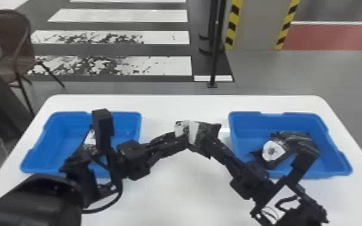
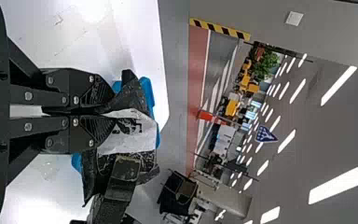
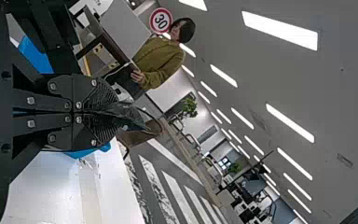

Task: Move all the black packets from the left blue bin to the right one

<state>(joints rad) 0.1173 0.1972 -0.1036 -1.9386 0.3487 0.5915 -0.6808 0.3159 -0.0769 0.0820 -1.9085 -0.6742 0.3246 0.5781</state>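
Looks like smooth plastic on the left blue bin and right blue bin, in the head view's middle left and middle right. Appears smooth with a soft sheen on the counter, and crinkled and film-like on the black packet at centre, matt on its white label.

A packet is hanging between the jaws; on the table, left bin and right bin, other packets inside, are flanking them.
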